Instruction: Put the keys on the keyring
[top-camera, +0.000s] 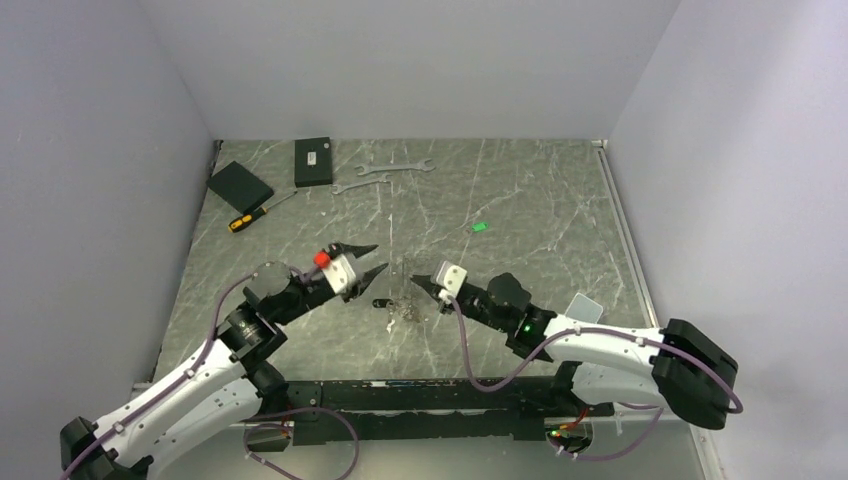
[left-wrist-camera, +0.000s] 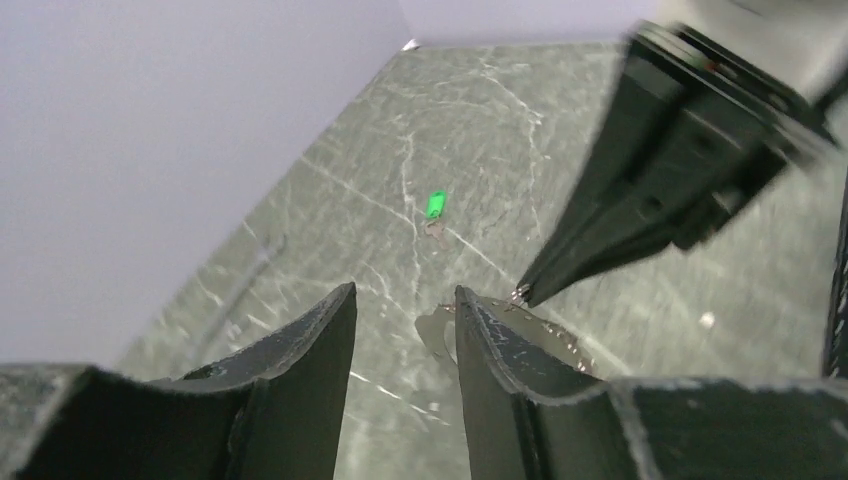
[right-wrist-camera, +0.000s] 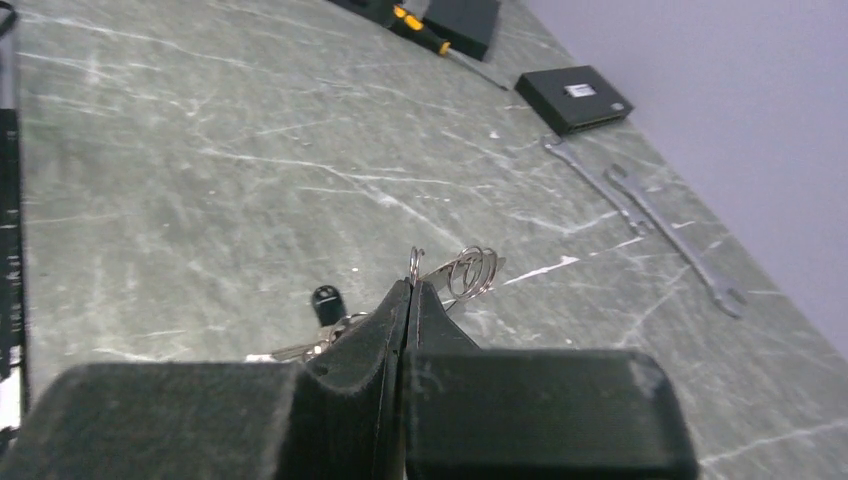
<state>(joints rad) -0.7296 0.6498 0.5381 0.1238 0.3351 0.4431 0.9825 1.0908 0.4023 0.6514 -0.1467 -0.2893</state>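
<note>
A small bright green tag (top-camera: 480, 227) lies alone on the marble table right of centre, and shows far off in the left wrist view (left-wrist-camera: 435, 207). My right gripper (top-camera: 418, 284) is shut on a thin wire loop of the keyring (right-wrist-camera: 415, 262), well above the table; the ring's coils (right-wrist-camera: 473, 270) stick out beyond the fingertips (right-wrist-camera: 425, 300). A black-headed key (right-wrist-camera: 324, 300) and other silvery metal lie beneath it (top-camera: 405, 308). My left gripper (top-camera: 368, 262) is open and empty, facing the right gripper's tip (left-wrist-camera: 525, 290) at close range.
Two silver wrenches (top-camera: 397, 168) (top-camera: 350, 187), a black box (top-camera: 313, 161), a flat black pad (top-camera: 240, 184) and a yellow-handled screwdriver (top-camera: 255, 213) lie at the back left. A small pale card (top-camera: 585, 307) sits by the right arm. Walls enclose three sides.
</note>
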